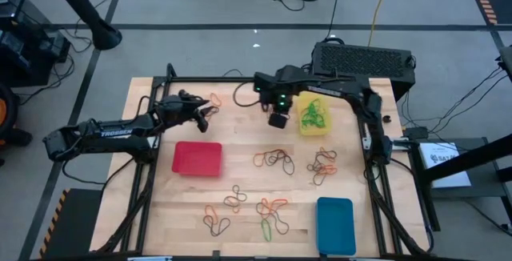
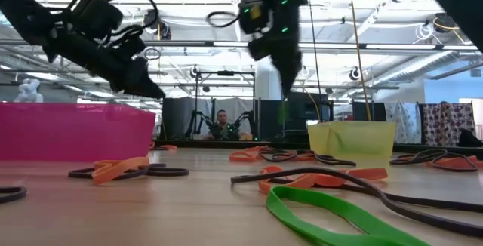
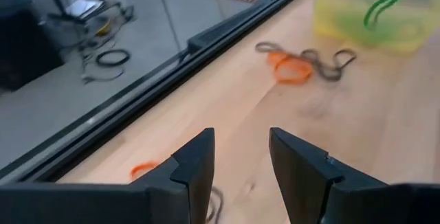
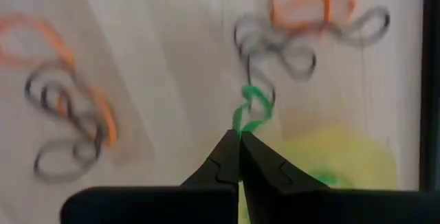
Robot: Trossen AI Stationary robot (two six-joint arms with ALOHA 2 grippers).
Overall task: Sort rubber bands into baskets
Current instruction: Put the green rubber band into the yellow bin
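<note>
The left gripper [image 1: 210, 114] hovers open over the surface's [image 1: 240, 157] far left. Right of it, the right gripper [image 4: 240, 136] pinches a green rubber band [image 4: 250, 110] just beside the yellow basket [image 1: 314, 126]; other rubber bands [image 1: 274, 160] lie scattered mid-surface.

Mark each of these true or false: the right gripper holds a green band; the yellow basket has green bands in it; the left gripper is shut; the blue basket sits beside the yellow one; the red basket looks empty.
1. Right gripper holds a green band: true.
2. Yellow basket has green bands in it: true.
3. Left gripper is shut: false, its fingers stand apart, holding nothing.
4. Blue basket sits beside the yellow one: false, it lies at the opposite table edge.
5. Red basket looks empty: true.
</note>
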